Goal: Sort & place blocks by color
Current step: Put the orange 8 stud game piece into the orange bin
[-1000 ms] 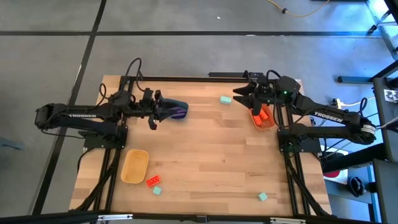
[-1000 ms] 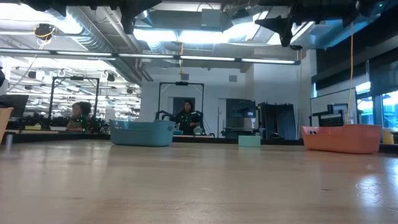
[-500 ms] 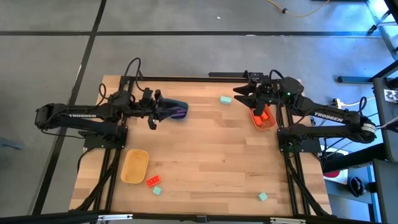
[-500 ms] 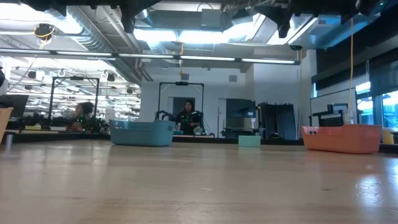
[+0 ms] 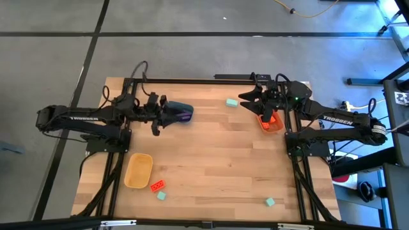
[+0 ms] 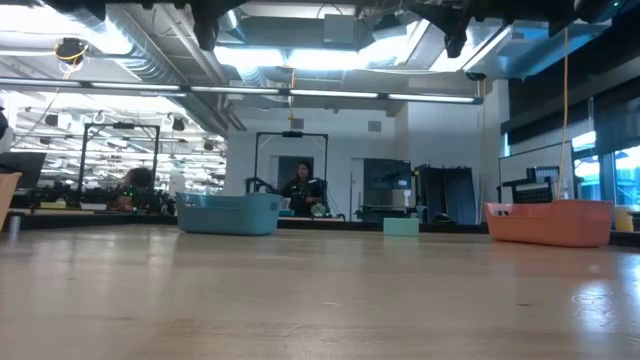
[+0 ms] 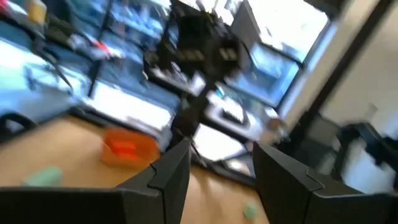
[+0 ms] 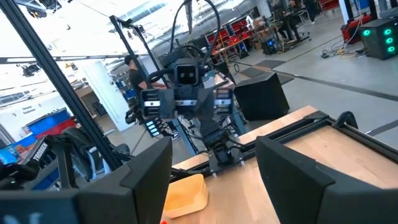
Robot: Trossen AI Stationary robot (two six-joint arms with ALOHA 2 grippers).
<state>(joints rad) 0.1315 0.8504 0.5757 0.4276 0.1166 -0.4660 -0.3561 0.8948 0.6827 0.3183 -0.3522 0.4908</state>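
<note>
The left hand point(image 5: 167, 115) hangs over the blue tub point(image 5: 181, 113) at the back left of the surface point(image 5: 211, 160). Its fingers point(image 7: 171, 171) stand apart with nothing between them. There is something purple inside the blue tub, maybe purple blocks, but it is too small to be sure.

The right hand point(image 5: 251, 101) hangs beside the orange tub point(image 5: 271, 121) at the back right. Its fingers point(image 8: 149, 165) also stand apart and hold nothing. Orange-red blocks point(image 5: 273, 117) lie in the orange tub.

A mint-green block point(image 5: 231, 102) sits on the surface just beside the right hand, between the two tubs.

Nearer the front, a yellow tub point(image 5: 138, 170) lies on the left. Just beside it is one orange-red block point(image 5: 158, 186), and a second mint-green block point(image 5: 162, 196) lies just beside that one. A third mint-green block point(image 5: 270, 202) sits alone at the front right, well apart from the others.

People show in the room far behind the surface.
</note>
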